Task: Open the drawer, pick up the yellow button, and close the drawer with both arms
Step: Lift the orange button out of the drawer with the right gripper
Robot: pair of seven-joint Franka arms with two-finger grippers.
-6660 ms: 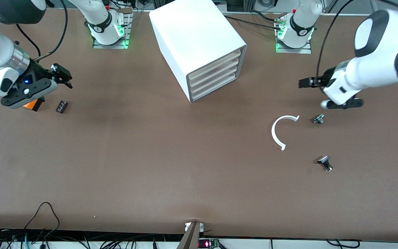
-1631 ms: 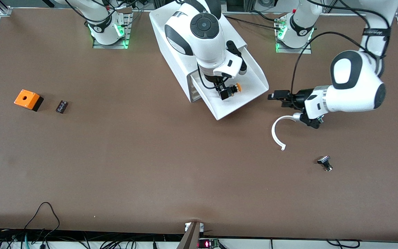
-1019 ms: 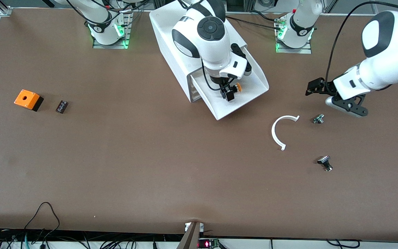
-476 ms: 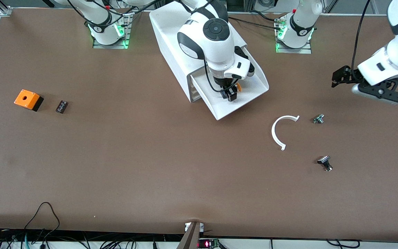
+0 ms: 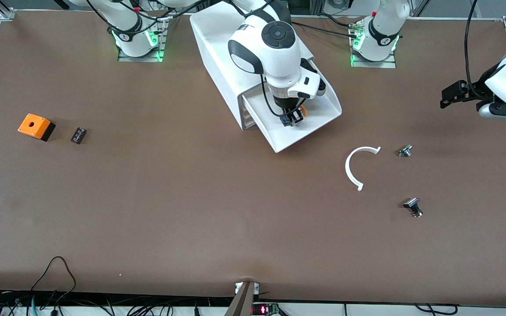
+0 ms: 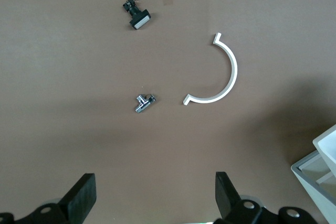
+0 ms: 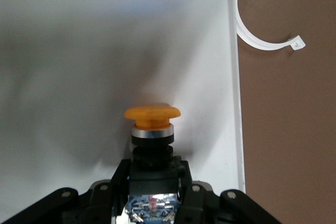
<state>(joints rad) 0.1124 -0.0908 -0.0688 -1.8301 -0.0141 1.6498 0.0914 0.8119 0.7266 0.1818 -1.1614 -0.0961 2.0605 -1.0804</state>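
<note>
The white drawer [image 5: 319,115] stands pulled out of the cabinet [image 5: 218,39]. My right arm reaches over the cabinet, and its gripper [image 5: 291,119] is down in the drawer. In the right wrist view the right gripper [image 7: 152,174] is shut on the black body of the button [image 7: 152,116], whose orange cap points away from the jaws over the drawer floor [image 7: 79,51]. The cap [image 5: 303,111] peeks out beside the wrist in the front view. My left gripper [image 5: 448,95] hangs open and empty over the table at the left arm's end; its fingers [image 6: 84,200] frame bare tabletop.
A white C-shaped ring [image 5: 346,169] lies nearer the camera than the drawer, with a small silver part [image 5: 404,151] and a black-and-silver part [image 5: 413,206] beside it. An orange box with a hole [image 5: 35,126] and a small black part [image 5: 78,134] sit toward the right arm's end.
The right gripper has come down over the button and shut on its body. The left arm has swung away from the drawer toward its own end of the table, its gripper still open.
</note>
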